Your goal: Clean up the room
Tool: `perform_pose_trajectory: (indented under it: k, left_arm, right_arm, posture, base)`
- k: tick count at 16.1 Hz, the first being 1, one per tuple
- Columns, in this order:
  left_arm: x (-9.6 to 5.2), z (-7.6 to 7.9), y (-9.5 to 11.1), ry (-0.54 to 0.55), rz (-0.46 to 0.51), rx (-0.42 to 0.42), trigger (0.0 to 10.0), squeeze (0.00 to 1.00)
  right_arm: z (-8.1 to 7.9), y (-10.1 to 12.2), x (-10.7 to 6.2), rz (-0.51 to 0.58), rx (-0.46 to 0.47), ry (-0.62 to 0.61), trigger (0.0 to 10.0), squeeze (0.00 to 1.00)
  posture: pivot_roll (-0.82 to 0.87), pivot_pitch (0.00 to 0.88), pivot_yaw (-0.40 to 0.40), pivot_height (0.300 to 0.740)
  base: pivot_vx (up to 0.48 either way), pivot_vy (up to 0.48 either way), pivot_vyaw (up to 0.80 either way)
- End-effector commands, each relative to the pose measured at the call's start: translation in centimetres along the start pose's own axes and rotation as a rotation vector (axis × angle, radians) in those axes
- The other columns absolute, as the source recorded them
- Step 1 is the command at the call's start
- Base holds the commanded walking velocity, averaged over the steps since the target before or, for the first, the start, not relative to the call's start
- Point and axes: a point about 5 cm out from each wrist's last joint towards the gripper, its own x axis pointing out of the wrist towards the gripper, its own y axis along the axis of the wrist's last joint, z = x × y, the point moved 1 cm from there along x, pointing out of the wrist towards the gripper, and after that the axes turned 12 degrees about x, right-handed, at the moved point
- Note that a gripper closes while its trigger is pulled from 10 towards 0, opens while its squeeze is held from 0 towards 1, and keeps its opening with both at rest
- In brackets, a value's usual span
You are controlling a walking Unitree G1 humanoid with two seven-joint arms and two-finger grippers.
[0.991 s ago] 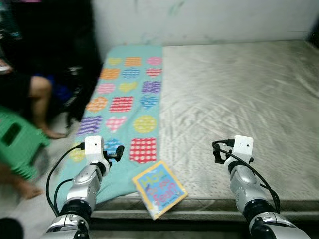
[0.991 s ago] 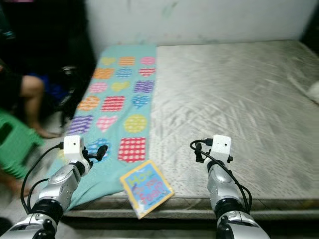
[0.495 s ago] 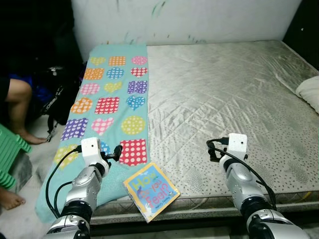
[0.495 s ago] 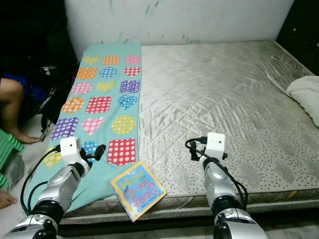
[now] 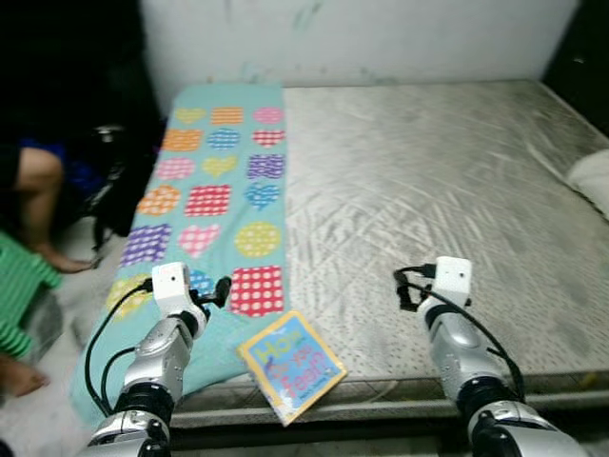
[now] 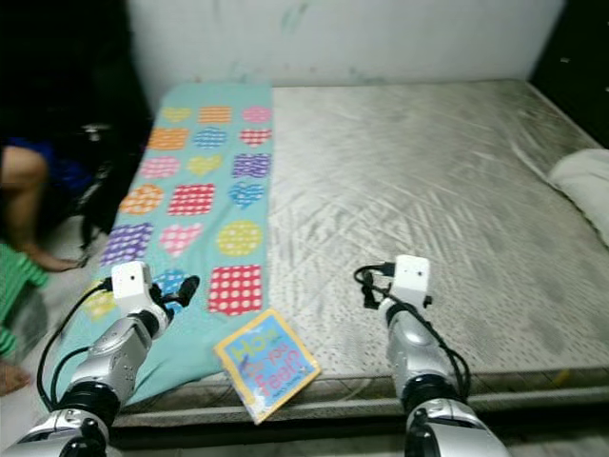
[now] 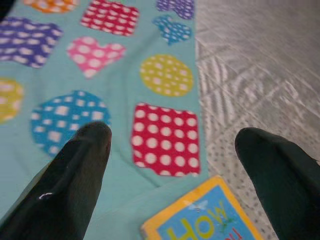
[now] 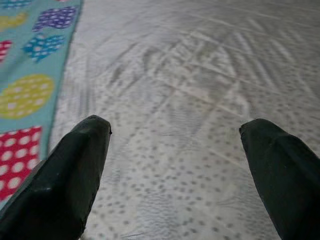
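Observation:
A colourful children's book (image 5: pixel 291 363) with a yellow border lies at the near edge of the grey mattress (image 5: pixel 447 190), one corner over the edge. A teal blanket (image 5: pixel 221 190) with bright dotted patches covers the mattress's left strip. My left gripper (image 7: pixel 172 145) is open, well above the blanket just left of the book (image 7: pixel 205 220). My right gripper (image 8: pixel 175 135) is open over bare mattress, well to the right of the book. Neither holds anything.
A person's legs (image 5: pixel 43 205) and a green plastic stool (image 5: pixel 14 295) are on the floor at the left. A dark bag (image 5: pixel 119 186) leans by the bed. A white pillow (image 6: pixel 582 186) lies at the mattress's right edge. A white wall runs behind.
The camera has swung right and then steadied, so the stool and legs slid toward the left edge and the pillow came into view. Both arms hold the same pose.

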Motion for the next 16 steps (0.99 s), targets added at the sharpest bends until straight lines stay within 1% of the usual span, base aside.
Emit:
perform_pose_trajectory:
  k: [1,15,16]
  left_arm:
    - [-0.06,-0.23,-0.11,0.009,-0.007,-0.001,10.0,0.0]
    - [0.13,-0.35,0.08,0.016,-0.014,-0.006,10.0,0.0]
    - [0.15,-0.36,0.1,0.016,-0.016,-0.005,10.0,0.0]
  right_arm:
    - [0.0,0.05,0.1,-0.012,0.0,-0.006,10.0,0.0]
    - [-0.15,0.13,0.25,-0.022,0.007,-0.009,10.0,0.0]
    - [-0.16,0.15,0.26,-0.023,0.009,-0.01,10.0,0.0]
  posture:
    - [-0.13,0.0,0.016,0.74]
    - [-0.13,0.0,0.019,0.74]
    - [-0.13,0.0,0.02,0.74]
  base:
    - [0.0,0.0,-0.79]
    - [0.0,0.0,-0.8]
    - [0.0,0.0,-0.46]
